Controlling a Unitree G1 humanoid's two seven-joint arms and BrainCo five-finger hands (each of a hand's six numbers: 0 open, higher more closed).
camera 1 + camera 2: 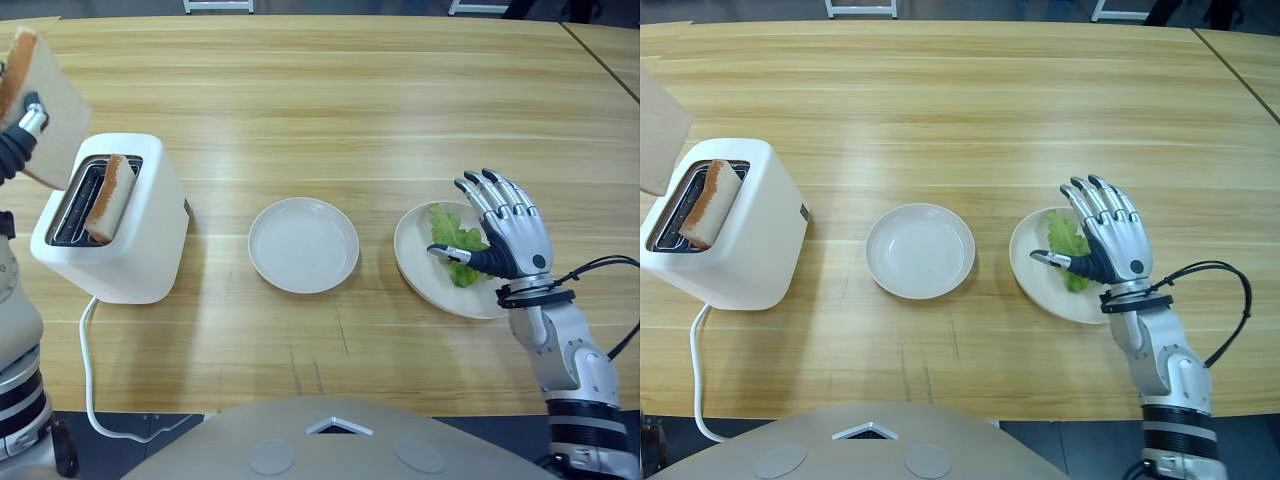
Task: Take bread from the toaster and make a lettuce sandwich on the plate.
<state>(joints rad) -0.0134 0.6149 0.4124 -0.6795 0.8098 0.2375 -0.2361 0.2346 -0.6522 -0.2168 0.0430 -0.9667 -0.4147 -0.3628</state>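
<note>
A white toaster [125,240] stands at the table's left with one bread slice [110,196] sticking up from its slot. My left hand [18,140] is shut on a second bread slice [45,105], held in the air above the toaster's left side. An empty white plate [303,245] lies in the middle. To its right a second plate [425,268] carries a green lettuce leaf [452,235]. My right hand [508,232] hovers over that plate's right side, fingers spread open, just above the lettuce.
The toaster's white cord [90,390] runs down to the table's front edge. Bare wooden table [330,100] stretches behind the plates. A seam to another table [600,60] shows at the far right.
</note>
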